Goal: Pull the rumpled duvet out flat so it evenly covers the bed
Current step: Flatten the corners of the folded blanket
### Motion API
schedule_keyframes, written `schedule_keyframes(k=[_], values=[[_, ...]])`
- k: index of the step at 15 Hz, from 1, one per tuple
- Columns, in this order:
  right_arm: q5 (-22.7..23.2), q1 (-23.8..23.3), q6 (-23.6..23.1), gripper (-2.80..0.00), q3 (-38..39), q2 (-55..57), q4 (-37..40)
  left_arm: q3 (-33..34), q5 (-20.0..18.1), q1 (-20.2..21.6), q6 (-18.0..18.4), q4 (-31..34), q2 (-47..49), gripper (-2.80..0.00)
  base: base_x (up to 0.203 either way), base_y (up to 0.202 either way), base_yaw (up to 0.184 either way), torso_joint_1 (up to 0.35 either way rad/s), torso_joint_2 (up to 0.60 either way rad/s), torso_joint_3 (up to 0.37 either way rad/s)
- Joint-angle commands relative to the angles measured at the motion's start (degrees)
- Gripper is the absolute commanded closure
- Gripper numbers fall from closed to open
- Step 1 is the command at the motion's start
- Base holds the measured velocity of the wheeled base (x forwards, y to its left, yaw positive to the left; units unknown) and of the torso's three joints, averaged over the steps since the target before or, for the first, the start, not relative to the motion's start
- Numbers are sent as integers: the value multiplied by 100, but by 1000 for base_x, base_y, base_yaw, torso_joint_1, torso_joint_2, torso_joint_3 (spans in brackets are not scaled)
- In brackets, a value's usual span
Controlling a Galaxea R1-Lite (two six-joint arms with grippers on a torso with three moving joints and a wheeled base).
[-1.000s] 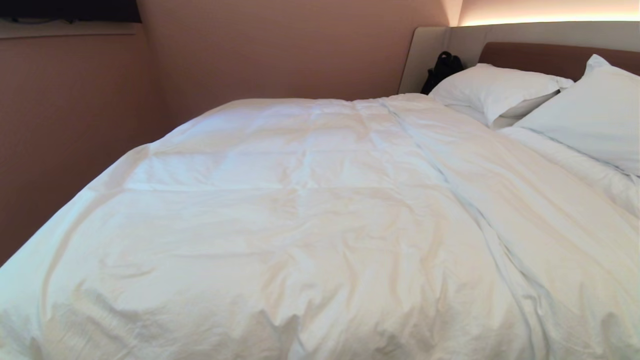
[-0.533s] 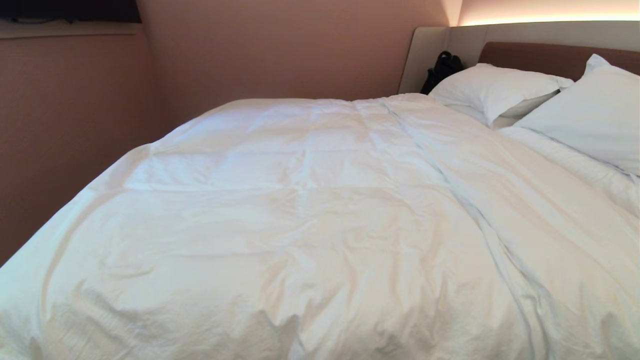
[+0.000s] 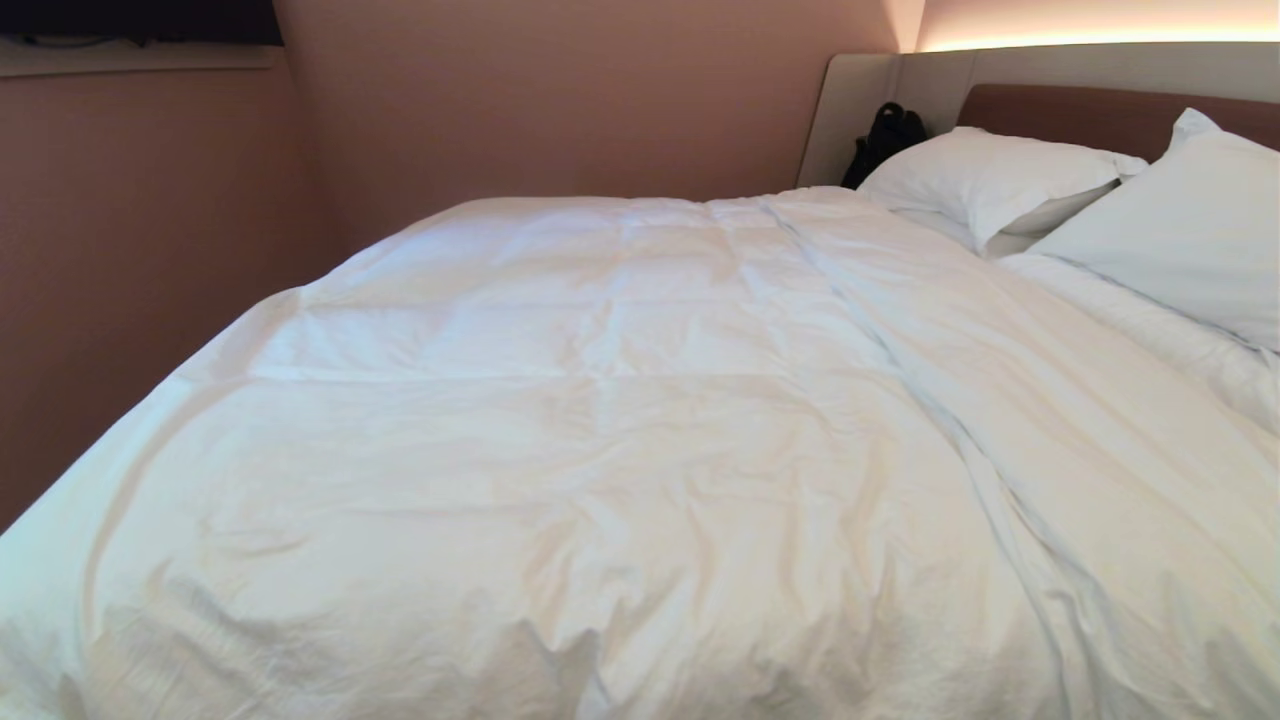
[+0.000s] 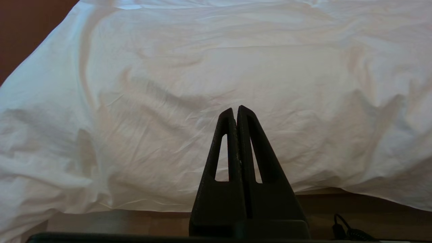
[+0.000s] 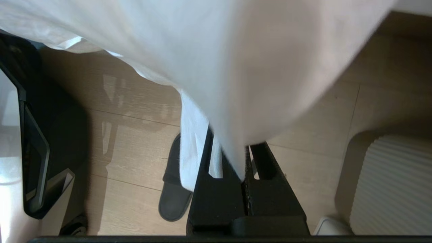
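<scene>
Right hand (image 5: 243, 158), seen only in its wrist view, is clamped on a hanging fold of the duvet (image 5: 216, 60); the white cloth drops between the two black fingers (image 5: 270, 175) and drapes over them, above a pale wood floor (image 5: 135, 111) on which a dark slipper (image 5: 175, 189) lies just beside the hand. Left hand (image 4: 237, 109), seen in its own wrist view, has its fingers pressed together on nothing and sits off the near edge of the duvet, apart from the cloth. Seen from the head, the duvet covers the bed (image 3: 1100, 105) from its near edge up to the two white pillows (image 3: 990, 180) at the headboard, with a long crease running diagonally from the pillows toward the near right corner. A black bag (image 3: 885, 135) sits beside the far pillow.
</scene>
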Motion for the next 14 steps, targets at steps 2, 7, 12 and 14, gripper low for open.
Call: schedule_keyframes(k=[2,7,12,14], values=[[-185,-251,-27,0,-58,54,8,0,-2,2,3,-5,-2,0,0,0,0,0,0,0],[-542,-660,-31,0,-341,31,153,0,-2,2,3,0,-2,0,0,0,0,0,0,0],[-483,-801,10,0,-1534,-312,1844,0,-2,2,3,0,-2,0,0,0,0,0,0,0],[-475,-847,21,0,-2224,-294,2255,0,-2,2,3,0,-2,0,0,0,0,0,0,0]])
